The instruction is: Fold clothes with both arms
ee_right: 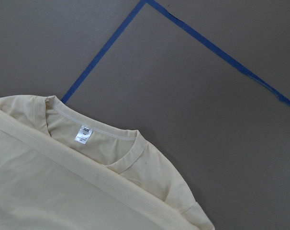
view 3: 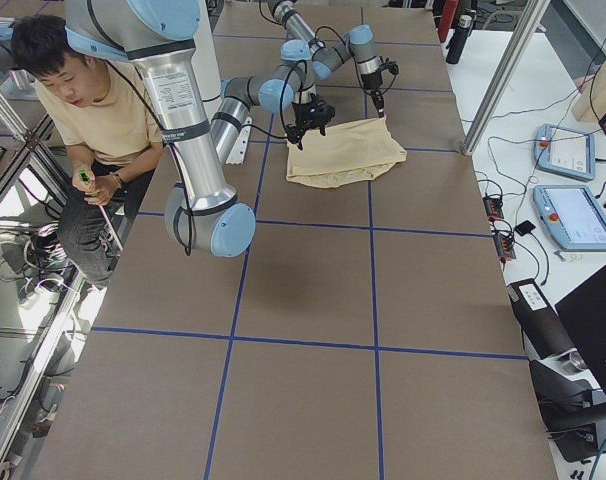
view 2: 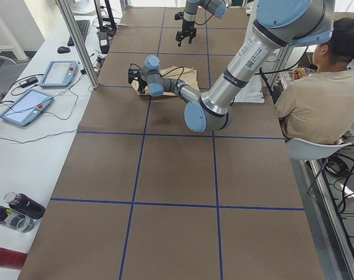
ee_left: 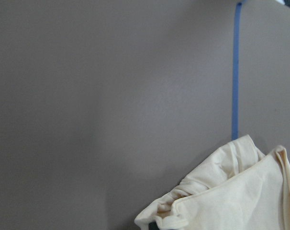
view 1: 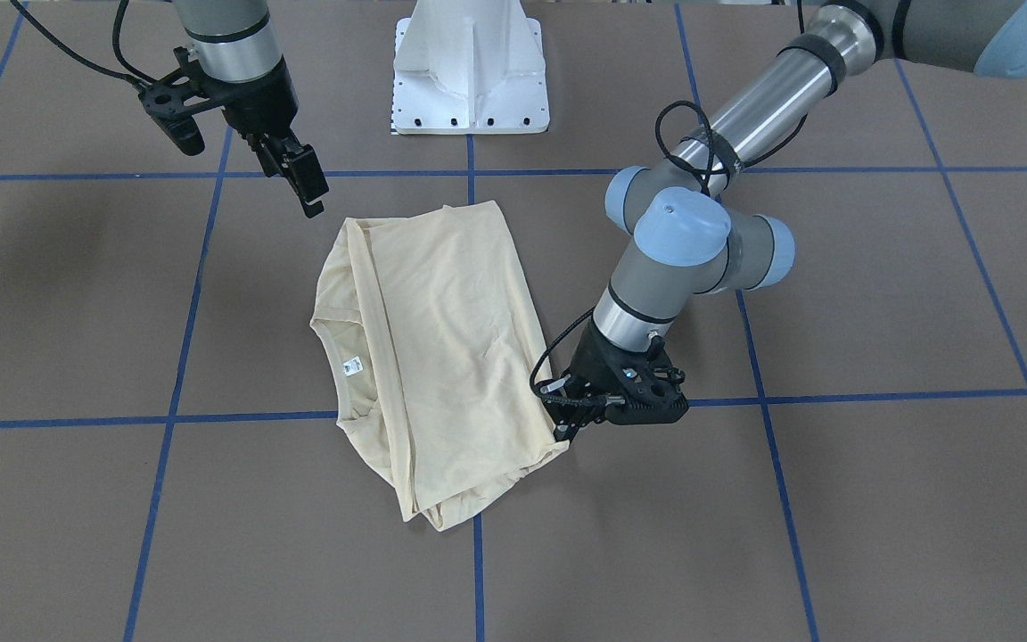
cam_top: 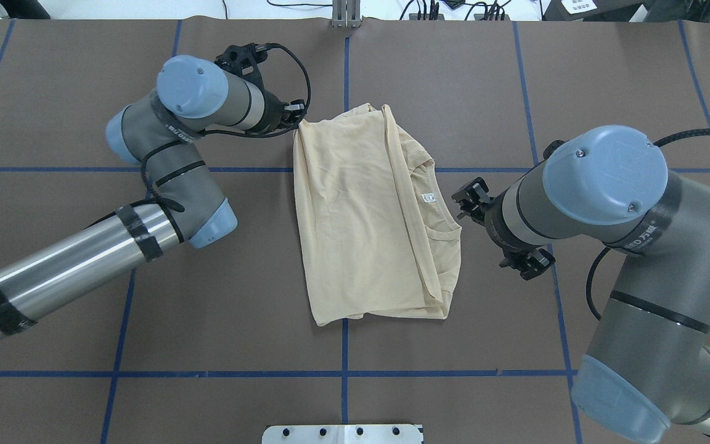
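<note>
A pale cream-yellow T-shirt (view 1: 442, 339) (cam_top: 361, 222) lies folded lengthwise on the brown table, its neck label (view 1: 352, 365) (ee_right: 83, 134) showing. My left gripper (view 1: 564, 428) (cam_top: 296, 117) sits low at the shirt's far corner on the robot's left. It looks shut on the cloth, which bunches up in the left wrist view (ee_left: 207, 201). My right gripper (view 1: 299, 183) hangs raised above the table beside the shirt's collar side. It is open and holds nothing. The right wrist view shows the collar, with no fingers.
The white pedestal base (view 1: 471, 71) stands at the robot's edge of the table. Blue tape lines (view 1: 175, 415) cross the brown surface. A person (view 2: 317, 93) (view 3: 83, 100) sits beside the table. Control tablets (view 2: 25, 105) and bottles (view 2: 19, 210) lie on a side bench.
</note>
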Controlling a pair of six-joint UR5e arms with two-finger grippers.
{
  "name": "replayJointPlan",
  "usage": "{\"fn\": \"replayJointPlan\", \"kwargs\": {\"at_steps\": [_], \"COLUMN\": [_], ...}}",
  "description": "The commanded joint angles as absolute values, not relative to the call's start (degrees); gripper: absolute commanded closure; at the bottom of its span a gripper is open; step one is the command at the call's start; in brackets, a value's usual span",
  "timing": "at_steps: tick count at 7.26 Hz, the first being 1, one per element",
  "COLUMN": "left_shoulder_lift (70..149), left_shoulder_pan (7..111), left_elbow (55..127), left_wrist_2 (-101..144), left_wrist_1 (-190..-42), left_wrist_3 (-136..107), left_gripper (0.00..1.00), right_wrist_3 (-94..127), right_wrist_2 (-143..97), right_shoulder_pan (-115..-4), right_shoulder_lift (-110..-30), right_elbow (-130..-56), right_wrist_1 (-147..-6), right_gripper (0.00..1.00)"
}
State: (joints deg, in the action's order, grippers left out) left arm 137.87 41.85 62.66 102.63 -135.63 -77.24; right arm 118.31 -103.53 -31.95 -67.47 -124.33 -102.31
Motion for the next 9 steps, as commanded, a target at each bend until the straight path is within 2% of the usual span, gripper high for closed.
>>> {"fn": "replayJointPlan", "kwargs": {"at_steps": [1, 2, 3, 4, 6, 8, 9], "left_shoulder_lift": [144.74, 145.28, 145.02, 144.32, 135.13, 126.52, 122.82], "left_shoulder_pan": [42.97, 43.15, 43.50, 43.85, 44.90, 46.22, 46.40], "left_elbow": [50.84, 48.63, 48.78, 50.78, 64.18, 74.66, 78.80], "left_wrist_2": [100.37, 99.76, 100.02, 100.45, 104.99, 107.22, 108.36], "left_wrist_1": [-140.59, -142.02, -142.03, -141.60, -136.18, -134.30, -134.21], "left_wrist_3": [-73.83, -73.83, -74.35, -74.44, -74.09, -73.57, -73.56], "left_gripper": [1.00, 0.52, 0.42, 0.42, 0.43, 0.43, 0.44], "right_wrist_3": [118.21, 118.39, 118.48, 118.48, 114.82, 95.21, 84.14], "right_wrist_2": [-103.45, -103.36, -101.36, -100.38, -101.24, -104.30, -107.46], "right_shoulder_pan": [-31.99, -31.82, -31.56, -30.68, -27.62, -24.53, -24.52], "right_shoulder_lift": [-65.93, -64.09, -62.16, -61.96, -61.35, -59.34, -57.33], "right_elbow": [-122.70, -119.74, -116.66, -115.33, -112.16, -109.62, -107.77], "right_wrist_1": [-102.30, -101.70, -99.51, -96.71, -92.82, -94.30, -98.57], "right_gripper": [0.00, 0.00, 0.00, 0.00, 0.00, 0.01, 0.06]}}
